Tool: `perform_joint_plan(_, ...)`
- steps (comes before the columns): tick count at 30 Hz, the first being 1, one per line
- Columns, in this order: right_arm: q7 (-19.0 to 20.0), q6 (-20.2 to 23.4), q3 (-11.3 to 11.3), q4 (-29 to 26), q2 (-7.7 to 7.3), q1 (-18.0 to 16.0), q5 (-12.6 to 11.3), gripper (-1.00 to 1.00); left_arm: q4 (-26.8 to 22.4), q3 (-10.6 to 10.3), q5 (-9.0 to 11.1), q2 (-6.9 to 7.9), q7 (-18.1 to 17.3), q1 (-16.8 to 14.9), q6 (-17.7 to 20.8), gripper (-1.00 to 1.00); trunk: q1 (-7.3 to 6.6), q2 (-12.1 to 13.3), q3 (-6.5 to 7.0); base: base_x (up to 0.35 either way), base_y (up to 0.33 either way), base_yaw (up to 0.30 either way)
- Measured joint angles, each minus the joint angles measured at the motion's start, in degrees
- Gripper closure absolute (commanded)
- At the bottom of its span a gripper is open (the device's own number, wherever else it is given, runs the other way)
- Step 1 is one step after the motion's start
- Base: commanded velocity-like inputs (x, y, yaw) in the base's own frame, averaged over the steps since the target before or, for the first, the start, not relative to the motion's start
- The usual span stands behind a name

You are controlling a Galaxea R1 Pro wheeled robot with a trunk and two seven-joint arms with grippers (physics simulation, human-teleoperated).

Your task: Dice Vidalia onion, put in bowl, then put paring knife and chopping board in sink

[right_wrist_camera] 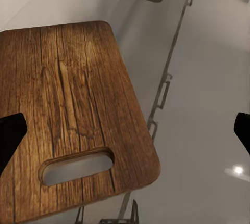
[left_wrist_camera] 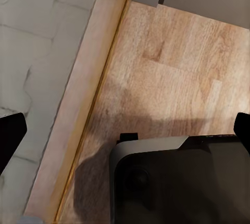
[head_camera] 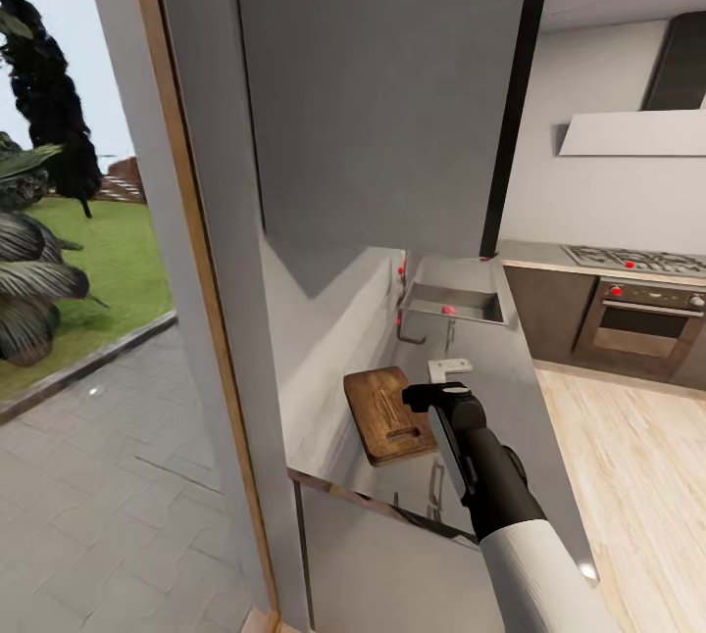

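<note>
While the right pincer hovers wide open and empty over the board's right edge, sink lies farther along the surface. Left pincer open above wood floor.

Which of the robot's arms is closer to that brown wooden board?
The right. Its end effector hovers by the chopping board on the countertop. The left end effector hangs over the wood floor, beside the robot's base.

Head view looks down along the countertop; right wrist hovers close above the chopping board, shared by both; left wrist faces floor
</note>
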Motion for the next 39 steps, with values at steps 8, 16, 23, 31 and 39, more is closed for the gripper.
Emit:
perform_joint_plan(8, -0.03, 0.0, 0.0, 0.0, 0.0, 0.0, 0.03, -1.0, 0.53, 0.0, -0.05, -0.02, 0.0, 0.0, 0.0, -1.0, 0.0, 0.0, 0.0, 0.002, 0.0, 0.0)
perform_joint_plan(16, -0.33, -0.02, -0.2, 0.36, 0.0, 0.0, 0.22, -1.0, 0.55, 0.0, -0.05, -0.01, 0.0, 0.0, 0.0, -1.0, 0.0, 0.0, 0.0, 0.0, 0.0, 0.0)
perform_joint_plan(23, -0.43, -0.01, -0.25, 1.04, 0.0, 0.0, 0.3, -1.0, 0.55, 0.0, -0.05, -0.06, 0.0, 0.0, 0.0, -1.0, 0.0, 0.0, 0.0, 0.0, 0.0, 0.0)
perform_joint_plan(31, -0.61, 0.06, -0.32, 1.33, 0.0, 0.0, 0.38, -1.0, 0.55, 0.0, -0.05, -0.06, 0.0, 0.0, 0.0, -1.0, 0.0, 0.0, 0.0, 0.0, 0.0, 0.0)
perform_joint_plan(39, -0.67, 0.08, -0.41, 1.45, 0.0, 0.0, 0.4, -1.0, 0.55, 0.0, -0.05, -0.06, 0.0, 0.0, 0.0, -1.0, 0.0, 0.0, 0.0, 0.0, 0.0, 0.0)
